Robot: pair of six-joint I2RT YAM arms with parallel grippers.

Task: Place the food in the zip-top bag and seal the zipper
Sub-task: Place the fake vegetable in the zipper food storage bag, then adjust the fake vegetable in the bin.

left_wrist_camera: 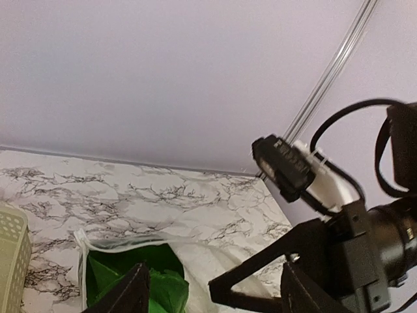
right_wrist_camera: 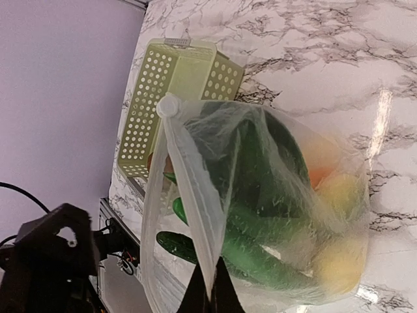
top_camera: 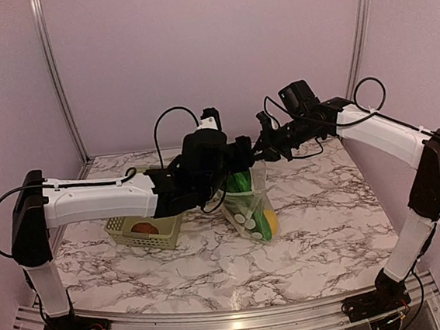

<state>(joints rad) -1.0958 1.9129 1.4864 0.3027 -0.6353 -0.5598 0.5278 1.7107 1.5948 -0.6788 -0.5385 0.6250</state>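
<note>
Zip-top bag (left_wrist_camera: 207,258) partly behind left fingers (left_wrist_camera: 127,295)

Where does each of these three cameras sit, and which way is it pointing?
Top external: fixed high behind the arms, looking down over the marble table; left arm and right arm show whole.
Left wrist: on the left arm, facing across the table to the back wall; both own fingers show at bottom.
Right wrist: on the right arm, looking down on the zip-top bag; its fingertips pinch the zipper.
Shared: all three see the bag and the pale green basket.
</note>
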